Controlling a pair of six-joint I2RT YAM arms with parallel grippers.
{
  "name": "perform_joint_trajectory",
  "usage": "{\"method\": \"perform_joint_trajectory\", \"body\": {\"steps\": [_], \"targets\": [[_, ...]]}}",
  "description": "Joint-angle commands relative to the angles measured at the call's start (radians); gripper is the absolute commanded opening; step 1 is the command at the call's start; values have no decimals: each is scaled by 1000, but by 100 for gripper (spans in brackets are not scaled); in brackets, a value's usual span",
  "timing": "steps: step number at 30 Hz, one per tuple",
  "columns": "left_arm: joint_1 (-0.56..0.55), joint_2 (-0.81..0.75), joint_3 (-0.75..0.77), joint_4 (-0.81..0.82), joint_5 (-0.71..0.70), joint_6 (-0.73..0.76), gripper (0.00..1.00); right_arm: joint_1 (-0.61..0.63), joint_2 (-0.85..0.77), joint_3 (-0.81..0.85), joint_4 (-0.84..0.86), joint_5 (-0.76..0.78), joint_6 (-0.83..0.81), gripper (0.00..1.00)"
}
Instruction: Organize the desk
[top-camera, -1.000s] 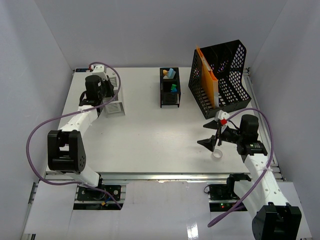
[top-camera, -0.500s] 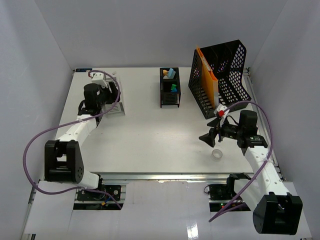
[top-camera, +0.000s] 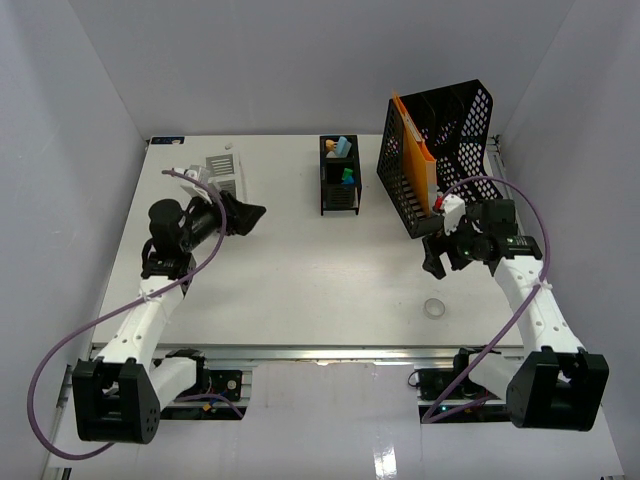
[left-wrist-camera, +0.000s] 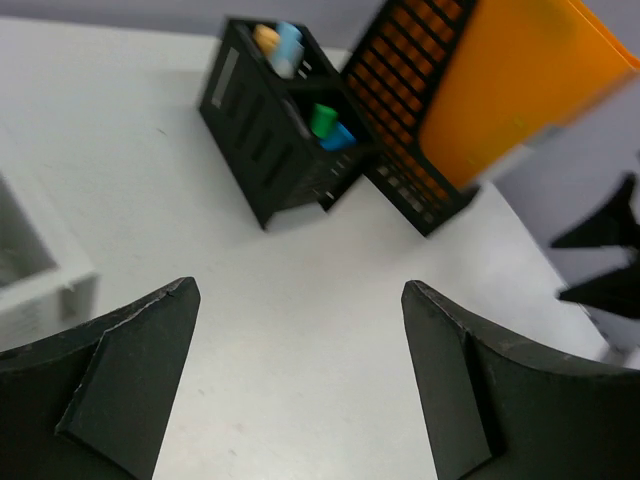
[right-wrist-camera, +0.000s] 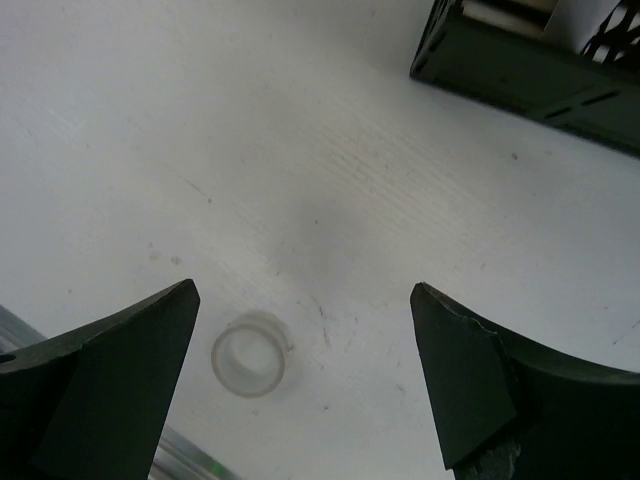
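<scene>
Desk (top-camera: 300, 275), L wrist: organizer (left-wrist-camera: 280, 150), R wrist: ring (right-wrist-camera: 250, 358)

walls (top-camera: 320, 60): plain pale grey, enclosing three sides | light: even

One worktop (top-camera: 300, 280) carries one black mesh file rack (top-camera: 455, 140), one orange folder (top-camera: 416, 155), one small black organizer (top-camera: 338, 190), one white tray (top-camera: 222, 163) and one clear ring (top-camera: 434, 308).

Counter (top-camera: 320, 270) middle: we see bare surface, open passage.
Far edge: we meet a white slotted box (top-camera: 224, 165), black pen organizer (top-camera: 339, 180) and mesh file rack (top-camera: 450, 150) in the way.
Near right: a small clear ring (top-camera: 434, 308) lies alone.
</scene>
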Motion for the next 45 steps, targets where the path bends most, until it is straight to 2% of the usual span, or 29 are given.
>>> {"method": "perform_joint_trajectory", "body": {"steps": [1,6,8,11,17,29,30,33,36,39,43,45], "targets": [[3,-99,-68,-3,221,-74,95,-24,78,96,-336,16,-313,93],[4,-154,-99,16,260,-85,98,-24,96,19,-365,47,-586,98],[4,-148,-98,17,277,-92,98,-24,98,-23,-340,48,-664,95],[4,-138,-101,34,301,-109,98,-24,125,-70,-284,41,-697,91],[4,-127,-128,103,364,-151,98,-22,221,-97,-176,12,-663,72],[1,-76,-238,461,496,-403,96,-9,301,-170,-5,25,-560,51],[-1,-70,-247,473,498,-417,95,-9,300,-176,1,23,-557,48],[-24,-63,-284,519,497,-474,92,-9,292,-197,12,11,-552,29],[-94,-82,-327,482,425,-468,91,-9,288,-205,9,-8,-547,17],[-280,-82,-338,420,261,-425,91,-9,281,-198,-11,-40,-543,9],[-534,-10,-340,457,5,-451,91,-9,236,-158,-55,-99,-507,8],[-593,30,-325,496,-63,-461,92,-9,213,-143,-77,-130,-489,8]]}}
